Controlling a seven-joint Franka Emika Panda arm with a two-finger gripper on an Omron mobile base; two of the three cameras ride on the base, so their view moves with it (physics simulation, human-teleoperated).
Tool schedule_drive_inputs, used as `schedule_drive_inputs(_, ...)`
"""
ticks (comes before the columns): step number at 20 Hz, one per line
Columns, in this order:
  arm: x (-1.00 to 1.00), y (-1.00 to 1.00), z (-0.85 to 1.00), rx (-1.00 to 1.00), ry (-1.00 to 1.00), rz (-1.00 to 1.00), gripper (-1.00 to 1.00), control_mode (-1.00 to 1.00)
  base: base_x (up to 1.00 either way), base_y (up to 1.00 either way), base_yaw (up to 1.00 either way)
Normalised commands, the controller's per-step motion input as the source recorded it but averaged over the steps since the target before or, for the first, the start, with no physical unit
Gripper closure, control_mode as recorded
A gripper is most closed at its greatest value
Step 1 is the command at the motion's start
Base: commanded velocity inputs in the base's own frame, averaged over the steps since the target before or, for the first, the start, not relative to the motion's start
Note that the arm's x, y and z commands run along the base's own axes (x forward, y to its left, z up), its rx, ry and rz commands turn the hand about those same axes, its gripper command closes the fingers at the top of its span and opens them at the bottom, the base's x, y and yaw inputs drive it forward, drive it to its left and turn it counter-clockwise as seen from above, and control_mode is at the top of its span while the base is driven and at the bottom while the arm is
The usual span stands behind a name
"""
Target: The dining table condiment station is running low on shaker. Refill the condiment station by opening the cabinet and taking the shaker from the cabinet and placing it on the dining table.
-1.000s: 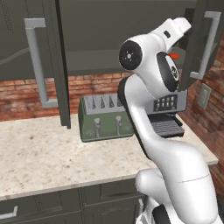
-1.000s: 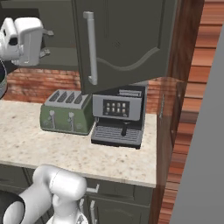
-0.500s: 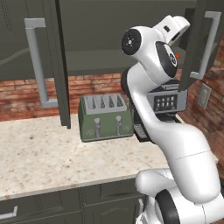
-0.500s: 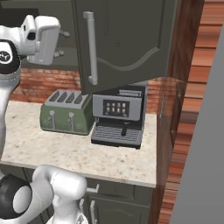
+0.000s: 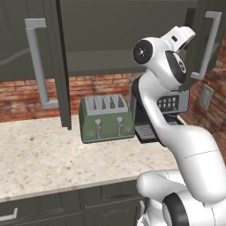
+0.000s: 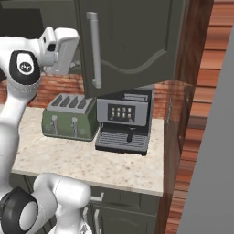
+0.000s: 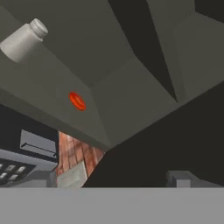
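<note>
Hand view shows the shaker, pale with a narrower cap, on the floor of the open cabinet, well apart from a small orange ring on that shelf; no writing can be read on it. The gripper stands wide open, empty, raised before the cabinet above the toaster and coffee machine on the tabletop.

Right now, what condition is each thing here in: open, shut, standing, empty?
Cabinet: left door swung open, right door also open.
Shaker: on the cabinet shelf, apart from the gripper.
Orange disc: lying on the same shelf.
Gripper: open, holding nothing.
Toaster: slots empty.
Coffee machine: drip tray bare.
</note>
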Motion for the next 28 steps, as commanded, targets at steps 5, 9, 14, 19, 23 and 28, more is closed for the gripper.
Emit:
schedule_drive_inputs(5,0.25,-0.30,-0.36,0.00,0.01,0.04,-1.00,-1.00,0.00,0.00,0.00)
schedule_drive_inputs(9,0.00,-0.46,-0.06,0.00,0.00,0.01,-1.00,-1.00,0.00,0.00,0.00)
schedule_drive_inputs(14,-0.15,-0.84,0.00,0.00,-0.03,0.00,-1.00,-1.00,0.00,0.00,0.00)
schedule_drive_inputs(19,-0.44,-1.00,0.00,0.01,-0.11,0.00,-1.00,-1.00,0.00,0.00,0.00)
schedule_drive_inputs(23,-0.51,-1.00,0.00,0.03,-0.12,0.00,-1.00,-1.00,0.00,0.00,0.00)
schedule_drive_inputs(28,-0.41,-1.00,0.12,0.05,-0.07,0.00,-1.00,-1.00,0.00,0.00,0.00)
